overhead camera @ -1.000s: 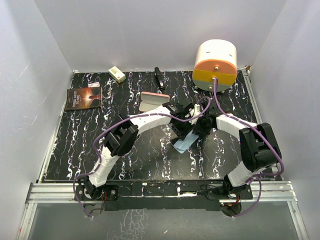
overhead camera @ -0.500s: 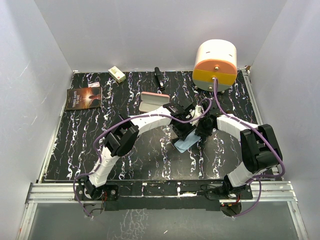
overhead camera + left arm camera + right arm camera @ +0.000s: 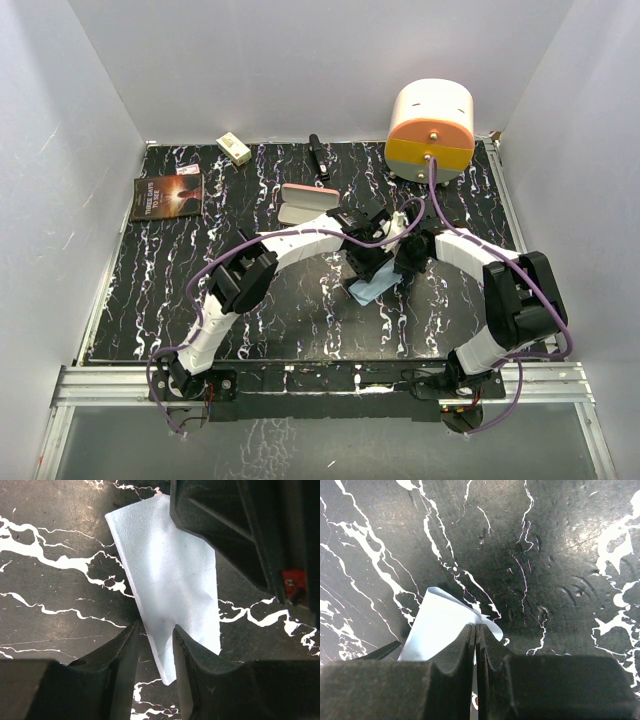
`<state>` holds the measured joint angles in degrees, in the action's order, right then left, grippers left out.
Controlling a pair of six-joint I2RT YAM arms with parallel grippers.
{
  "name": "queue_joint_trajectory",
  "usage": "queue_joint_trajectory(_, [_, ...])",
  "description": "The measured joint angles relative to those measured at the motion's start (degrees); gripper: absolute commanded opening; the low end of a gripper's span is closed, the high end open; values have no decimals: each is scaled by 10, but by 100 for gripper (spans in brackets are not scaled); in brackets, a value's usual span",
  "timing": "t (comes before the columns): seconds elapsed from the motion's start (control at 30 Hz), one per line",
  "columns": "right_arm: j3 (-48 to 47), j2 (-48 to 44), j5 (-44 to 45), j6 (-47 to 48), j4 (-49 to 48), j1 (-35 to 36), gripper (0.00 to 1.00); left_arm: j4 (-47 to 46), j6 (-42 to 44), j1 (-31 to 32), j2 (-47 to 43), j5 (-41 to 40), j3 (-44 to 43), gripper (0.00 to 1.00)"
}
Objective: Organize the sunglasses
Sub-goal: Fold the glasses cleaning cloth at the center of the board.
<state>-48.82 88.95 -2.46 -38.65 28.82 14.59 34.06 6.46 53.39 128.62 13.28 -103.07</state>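
**Status: sunglasses not made out in any view**

Clamping curled edge of light blue cloth [image 3: 445, 625] in right gripper [image 3: 474, 635], jaws pressed together. Straddling same cloth with left gripper [image 3: 156, 640], jaws narrowly parted. Both at middle of table [image 3: 170, 280], just on near side of pink case [image 3: 308, 200]. Cannot tell where sunglasses lie

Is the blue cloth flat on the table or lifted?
Partly lifted: one edge of the cloth curls up, pinched by the shut right gripper.
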Motion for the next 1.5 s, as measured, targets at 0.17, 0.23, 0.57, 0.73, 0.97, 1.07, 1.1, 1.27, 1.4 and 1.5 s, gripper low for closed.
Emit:
queue_joint_trajectory(0.17, [0, -14, 7, 0, 14, 0, 8, -3, 5, 0, -4, 6, 0, 31])
queue_joint_trajectory(0.23, [0, -19, 8, 1, 19, 0, 8, -4, 7, 0, -6, 7, 1, 31])
queue_joint_trajectory(0.57, [0, -13, 2, 12, 29, 0, 24, -3, 12, 1, -7, 8, 8, 31])
queue_joint_trajectory(0.73, [2, -2, -10, 13, 19, 2, 40, -2, 12, 0, -7, 7, 15, 31])
queue_joint_trajectory(0.97, [2, -4, -9, 10, 16, 2, 40, -3, 13, 0, -7, 7, 15, 31])
queue_joint_trajectory(1.07, [2, -9, 2, 10, 21, 2, 32, -7, 13, 0, -7, 9, 15, 31])
queue_joint_trajectory(1.1, [2, -14, 8, 10, 26, 2, 27, -9, 14, 0, -7, 10, 15, 31])
queue_joint_trajectory(1.27, [2, -34, 30, 11, 43, 2, 8, -15, 16, 2, -11, 14, 13, 31])
queue_joint_trajectory(1.4, [2, -35, 29, 10, 43, 2, 8, -15, 16, 2, -11, 15, 13, 31])
queue_joint_trajectory(1.5, [2, -35, 23, 10, 40, 2, 8, -15, 17, 2, -11, 16, 13, 31])
